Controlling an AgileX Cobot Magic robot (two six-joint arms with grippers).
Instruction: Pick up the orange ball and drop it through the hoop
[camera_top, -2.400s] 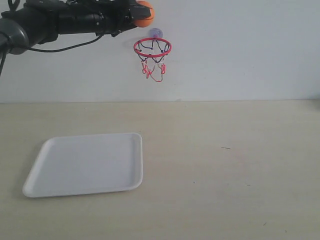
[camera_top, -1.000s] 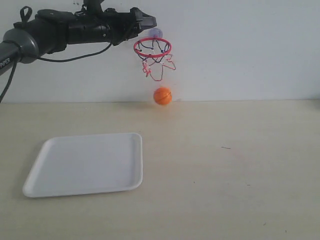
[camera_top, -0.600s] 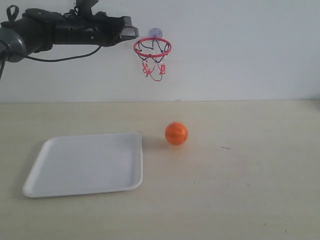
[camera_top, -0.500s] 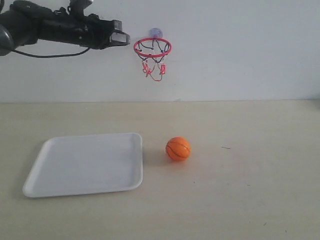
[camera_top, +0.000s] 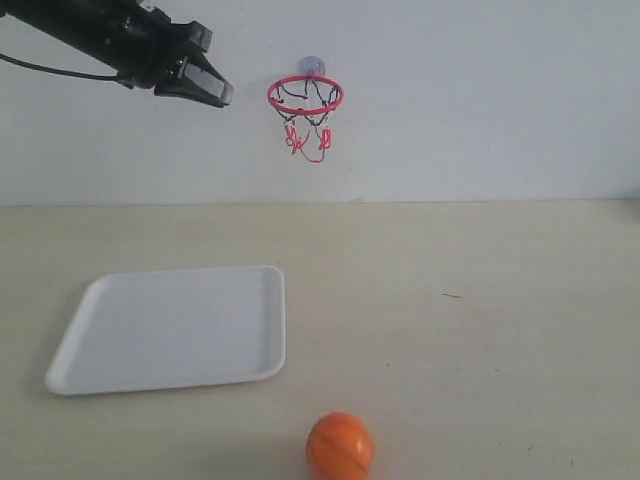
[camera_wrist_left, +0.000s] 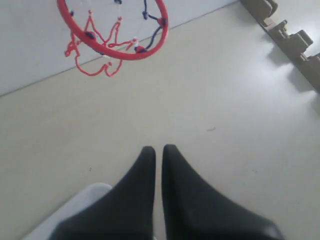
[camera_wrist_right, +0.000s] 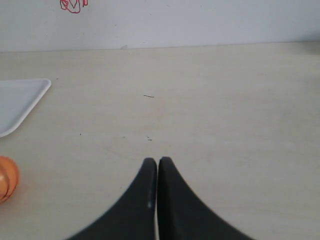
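Note:
The orange ball (camera_top: 340, 445) lies on the table near its front edge, right of the tray; the right wrist view catches it as an orange ball (camera_wrist_right: 6, 179) at the frame's border. The hoop (camera_top: 305, 95), a red ring with a black and red net, hangs on the back wall, and the left wrist view shows the hoop (camera_wrist_left: 114, 35) from above. My left gripper (camera_top: 215, 92) is high up, left of the ring, shut and empty (camera_wrist_left: 158, 148). My right gripper (camera_wrist_right: 157, 160) is shut and empty over bare table, and does not show in the exterior view.
A white tray (camera_top: 172, 326) rests on the left half of the table, and the tray's corner (camera_wrist_right: 20, 100) shows in the right wrist view. Tan notched blocks (camera_wrist_left: 292, 40) line one table edge in the left wrist view.
The ball fell through the hoop, bounced on the table and rolled toward the front edge. The left arm drew back to the left, away from the ring, with its gripper now shut.

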